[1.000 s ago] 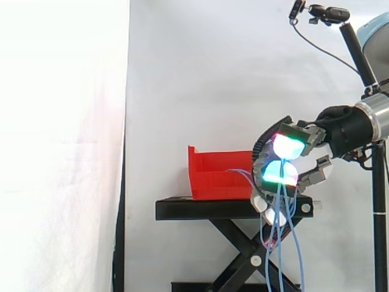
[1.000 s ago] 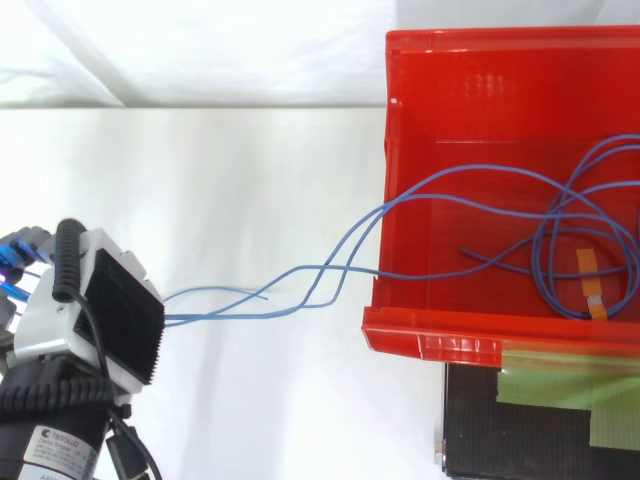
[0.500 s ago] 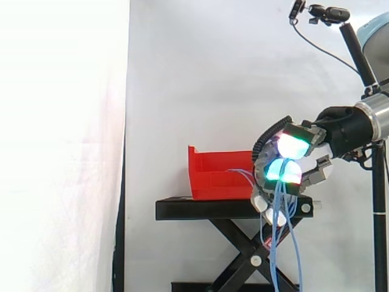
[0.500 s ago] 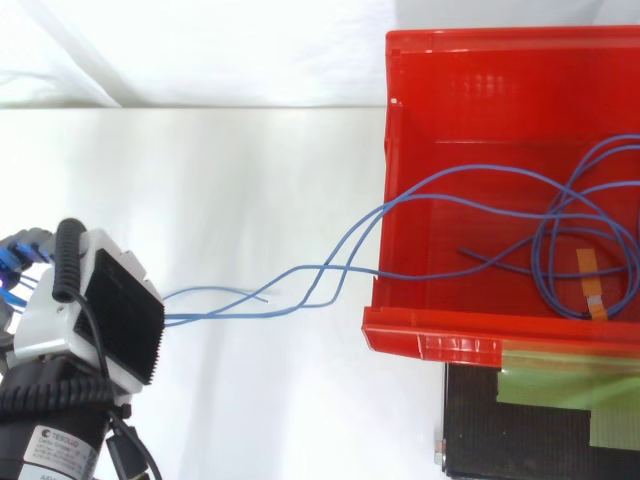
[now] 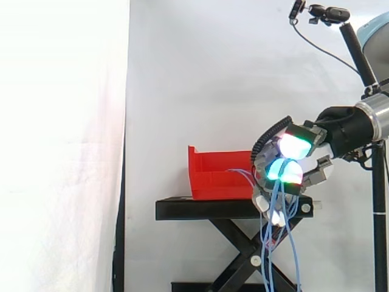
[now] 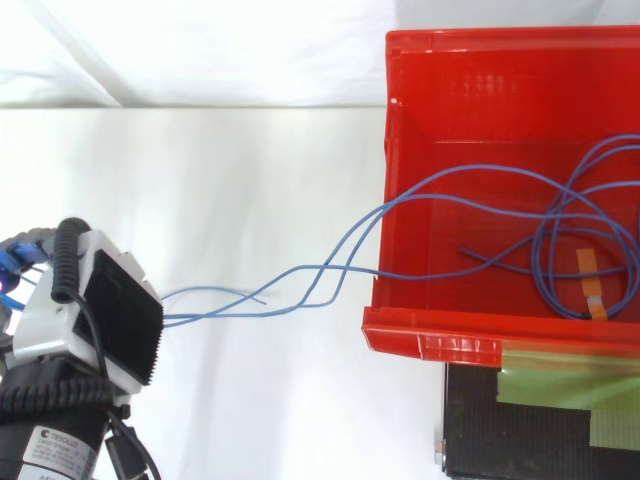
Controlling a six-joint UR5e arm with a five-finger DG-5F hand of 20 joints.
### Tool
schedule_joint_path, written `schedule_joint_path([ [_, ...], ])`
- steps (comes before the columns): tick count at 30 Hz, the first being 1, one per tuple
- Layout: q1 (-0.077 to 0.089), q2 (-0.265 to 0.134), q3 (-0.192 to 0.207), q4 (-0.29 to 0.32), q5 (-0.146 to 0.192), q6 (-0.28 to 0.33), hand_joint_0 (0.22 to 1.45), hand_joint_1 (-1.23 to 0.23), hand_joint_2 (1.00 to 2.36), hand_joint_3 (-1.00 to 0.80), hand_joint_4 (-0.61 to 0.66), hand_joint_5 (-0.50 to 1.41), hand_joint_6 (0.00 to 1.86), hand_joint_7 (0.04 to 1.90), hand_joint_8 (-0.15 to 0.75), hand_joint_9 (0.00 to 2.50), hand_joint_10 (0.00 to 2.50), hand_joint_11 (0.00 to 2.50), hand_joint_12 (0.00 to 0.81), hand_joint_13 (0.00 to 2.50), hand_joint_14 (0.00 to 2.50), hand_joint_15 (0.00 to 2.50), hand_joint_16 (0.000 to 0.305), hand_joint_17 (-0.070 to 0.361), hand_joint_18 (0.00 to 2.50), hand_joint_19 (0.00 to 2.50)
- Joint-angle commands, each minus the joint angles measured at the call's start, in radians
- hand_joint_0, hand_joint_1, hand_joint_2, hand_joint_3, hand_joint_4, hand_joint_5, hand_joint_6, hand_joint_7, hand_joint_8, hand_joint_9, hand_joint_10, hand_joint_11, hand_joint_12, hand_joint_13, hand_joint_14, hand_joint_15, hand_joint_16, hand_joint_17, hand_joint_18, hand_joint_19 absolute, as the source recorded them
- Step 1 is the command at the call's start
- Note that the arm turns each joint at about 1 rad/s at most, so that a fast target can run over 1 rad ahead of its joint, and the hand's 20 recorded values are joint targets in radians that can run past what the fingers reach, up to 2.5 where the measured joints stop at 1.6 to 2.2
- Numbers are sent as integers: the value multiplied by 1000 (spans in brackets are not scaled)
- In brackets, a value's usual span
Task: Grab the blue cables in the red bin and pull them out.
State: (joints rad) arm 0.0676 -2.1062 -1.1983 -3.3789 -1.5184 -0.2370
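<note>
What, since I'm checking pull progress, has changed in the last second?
The hand drifted slightly away from the bin, drawing the cables a touch further out. Its fingers keep their grip; bin and stand stayed put, most cable still inside.

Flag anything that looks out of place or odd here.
The blue cables spill over the wall of the red bin and run to the hand, which pinches them; their loose ends dangle past the top of the black stand. Several loops lie inside the bin. Nothing looks damaged.
</note>
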Motion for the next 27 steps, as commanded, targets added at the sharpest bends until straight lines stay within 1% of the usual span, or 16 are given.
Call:
schedule_joint_path([
  [1,0,0,0,0,0,0,788,-1043,1000,-1000,42,842,798,538,211,807,21,505,306,785,20,483,45,102,624,596],
  [16,0,0,-1,0,-2,0,796,-1058,1000,-1000,69,793,865,491,218,796,24,523,310,777,20,483,45,102,622,597],
  [27,0,0,-1,0,-2,0,802,-1081,1000,-1000,105,720,998,418,223,780,25,535,314,777,22,488,46,103,626,589],
])
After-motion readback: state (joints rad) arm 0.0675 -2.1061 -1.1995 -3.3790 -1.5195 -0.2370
